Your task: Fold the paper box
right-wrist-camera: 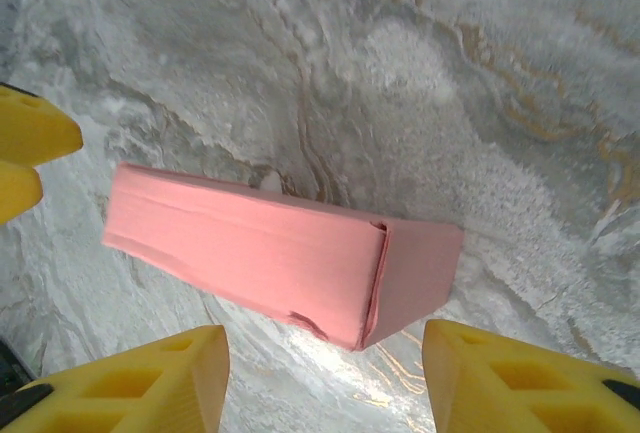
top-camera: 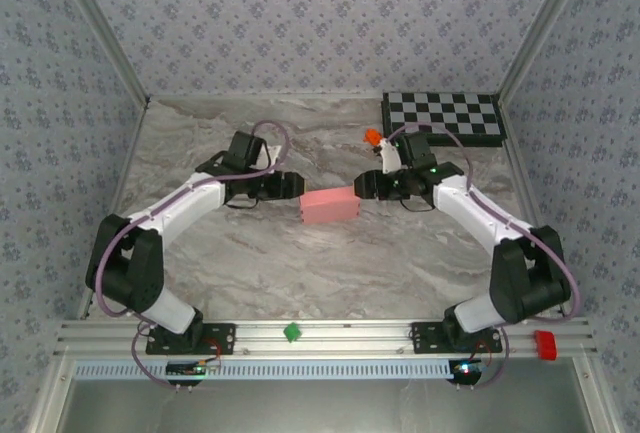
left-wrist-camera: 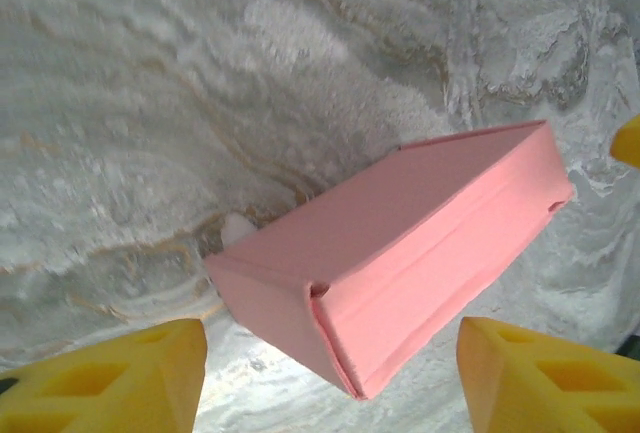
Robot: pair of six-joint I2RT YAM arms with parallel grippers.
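Paper box [top-camera: 329, 205] sits on marble tabletop [top-camera: 300, 263] between our two grippers, long axis running arm to arm, one short end toward each. We see left gripper [top-camera: 297, 186] and right gripper [top-camera: 363, 185] about equally near, both spread wide, gripping nothing.

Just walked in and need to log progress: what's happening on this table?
Two robot arms are working on a pink paper box. It lies on the marble table as a closed rectangular box. The left gripper and right gripper sit at its two ends, both open, neither gripping it.
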